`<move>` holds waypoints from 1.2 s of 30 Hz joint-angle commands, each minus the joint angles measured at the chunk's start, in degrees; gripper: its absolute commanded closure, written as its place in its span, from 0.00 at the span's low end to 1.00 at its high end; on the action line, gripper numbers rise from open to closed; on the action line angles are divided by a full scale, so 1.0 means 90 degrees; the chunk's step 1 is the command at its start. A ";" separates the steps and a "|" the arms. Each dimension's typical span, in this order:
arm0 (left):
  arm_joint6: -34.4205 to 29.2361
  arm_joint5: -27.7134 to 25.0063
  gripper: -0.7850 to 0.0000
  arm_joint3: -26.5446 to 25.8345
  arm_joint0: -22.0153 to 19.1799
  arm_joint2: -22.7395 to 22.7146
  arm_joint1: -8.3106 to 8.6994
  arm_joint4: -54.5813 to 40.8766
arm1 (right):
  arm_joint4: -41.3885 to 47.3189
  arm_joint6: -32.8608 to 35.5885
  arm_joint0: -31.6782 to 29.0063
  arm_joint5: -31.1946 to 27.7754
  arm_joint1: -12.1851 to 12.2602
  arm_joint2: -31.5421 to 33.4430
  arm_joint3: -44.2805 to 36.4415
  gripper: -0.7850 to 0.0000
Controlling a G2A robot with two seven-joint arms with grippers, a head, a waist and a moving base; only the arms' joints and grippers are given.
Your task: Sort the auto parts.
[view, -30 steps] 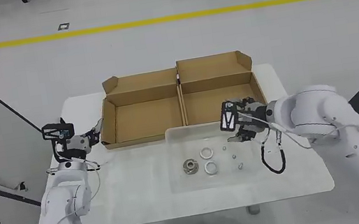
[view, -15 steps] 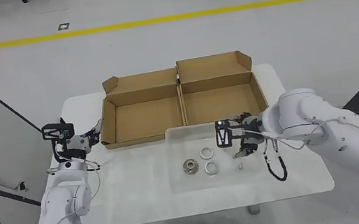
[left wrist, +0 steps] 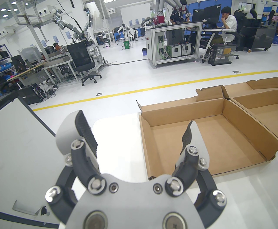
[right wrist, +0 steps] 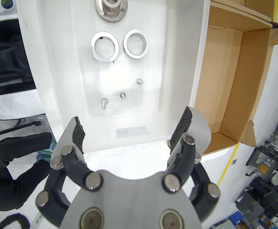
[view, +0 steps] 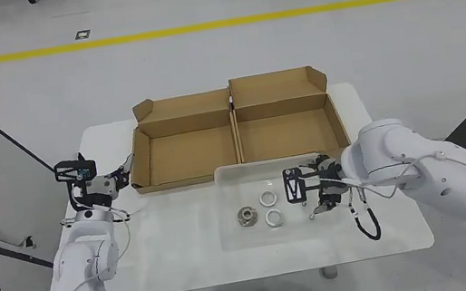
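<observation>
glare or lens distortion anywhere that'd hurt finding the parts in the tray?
Right wrist view: glare washes out the white tray floor around the three bolts; the two rings and flanged hub show clear outlines. Left wrist view: wide-angle lens, the yellow floor line bows slightly. Top view: even light, no glare on the tray.

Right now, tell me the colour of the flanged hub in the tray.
Silver-grey bare metal; the flanged hub shows best in the right wrist view.
</observation>
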 commanded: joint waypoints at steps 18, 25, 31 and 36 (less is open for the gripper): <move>0.0000 0.0000 0.00 0.0000 0.0000 0.0000 0.0000 0.0000 | 0.0083 0.0301 0.1024 0.0300 0.0026 -0.1325 -0.0167 0.00; 0.0000 0.0000 0.00 0.0000 0.0000 0.0000 0.0000 0.0000 | 0.0781 0.0419 0.2175 0.0419 -0.0114 -0.2431 0.0242 0.00; 0.0000 0.0000 0.00 0.0000 0.0000 0.0000 0.0000 0.0000 | 0.1172 0.0365 0.2835 0.0364 -0.0279 -0.3134 0.0646 0.18; 0.0000 0.0000 0.00 0.0000 0.0000 0.0000 0.0000 0.0000 | 0.1320 0.0355 0.2984 0.0354 -0.0405 -0.3347 0.0831 0.24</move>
